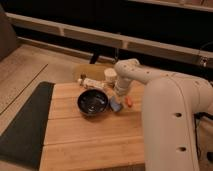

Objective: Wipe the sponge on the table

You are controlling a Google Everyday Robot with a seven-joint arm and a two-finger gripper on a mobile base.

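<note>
gripper (119,96): a claw pointing straight down over the back half of the table, at the end of the white arm (165,115) that rises from 5 o'clock.
gripper opening: nearly closed, a small gap between the fingers.
gripper hold: pinched on the upper edge of the sponge.
sponge (115,104): small blue pad directly under the claw, tilted, its lower edge on the table.
orange object (128,102): thin, lying on the wood just beside the sponge at 3 o'clock; whether the two touch cannot be told.
bowl (93,102): dark, round, upright, just beside the sponge at 9 o'clock.
cup (110,75): white, upright, near the far edge at 11 o'clock from the claw.
bottle (93,83): pale, lying on its side at 10 o'clock, behind the bowl.
table (90,145): light wooden planks, bearing all the items above.
mat (25,125): dark, along the table's left side at 8 o'clock, well apart from the claw.
</note>
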